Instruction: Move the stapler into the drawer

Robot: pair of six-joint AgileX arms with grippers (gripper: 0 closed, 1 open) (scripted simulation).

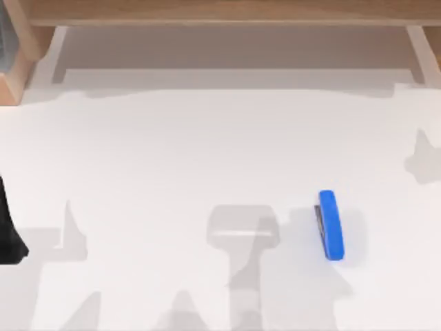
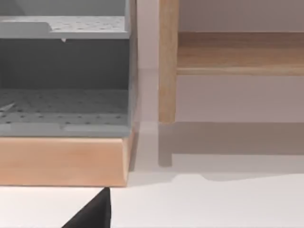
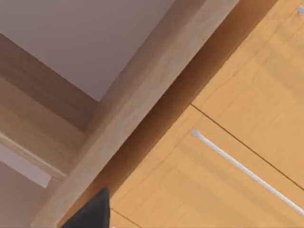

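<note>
Stapler [image 1: 331, 225]: smooth, glossy blue plastic over a dark metal underside. Desk [image 1: 172, 152]: plain white, matt, smooth. Drawer [image 3: 199, 185]: warm wood-grain front with a slim pale metal handle [image 3: 247, 172]. Shelf unit: grey perforated shelves [image 2: 64, 102], matt.

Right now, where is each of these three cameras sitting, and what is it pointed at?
Top view: above the table, looking down at it and the stapler; a dark piece of the left arm shows at its left edge.
Left wrist view: on the left arm, facing a grey shelf unit and wooden frame; a dark fingertip shows.
Right wrist view: on the right arm, facing a wooden drawer front with a handle; a dark fingertip shows.
Top and left wrist views share the white table.
</note>
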